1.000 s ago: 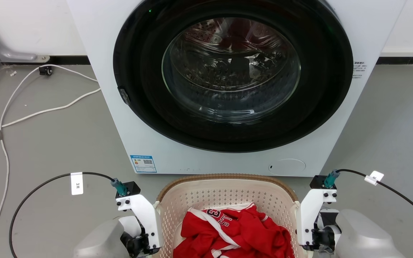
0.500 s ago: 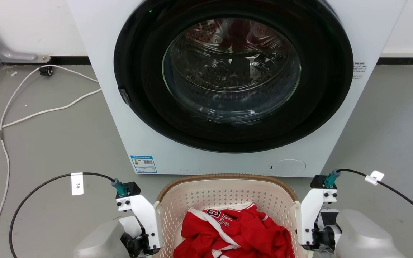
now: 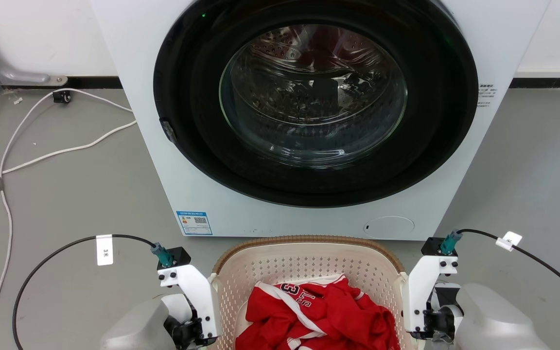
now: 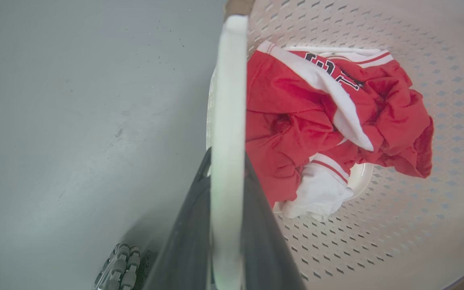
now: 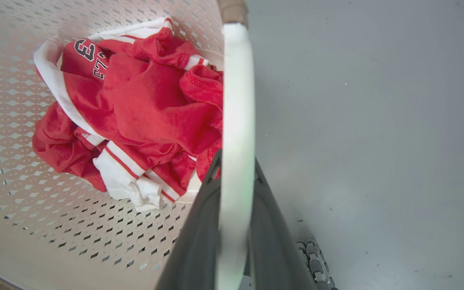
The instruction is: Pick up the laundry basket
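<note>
On my left, the left tool [image 4: 227, 161] points down, its two dark fingers closed tight on either side of the white left handle [image 4: 228, 80]. Between the two arms is the laundry basket [image 3: 309, 239], low in the head view and just in front of the washing machine [image 3: 173, 160], with a red jersey [image 3: 319, 311] heaped inside. Its long axis seems to run across from one tool to the other, so each arm has its own end and neither is nearer. On my right, the right tool [image 5: 237, 159] clamps the right handle [image 5: 236, 100] the same way. I judge the next move calls for a level, matched lift. I cannot tell whether the base is off the floor [image 3: 66, 194].
</note>
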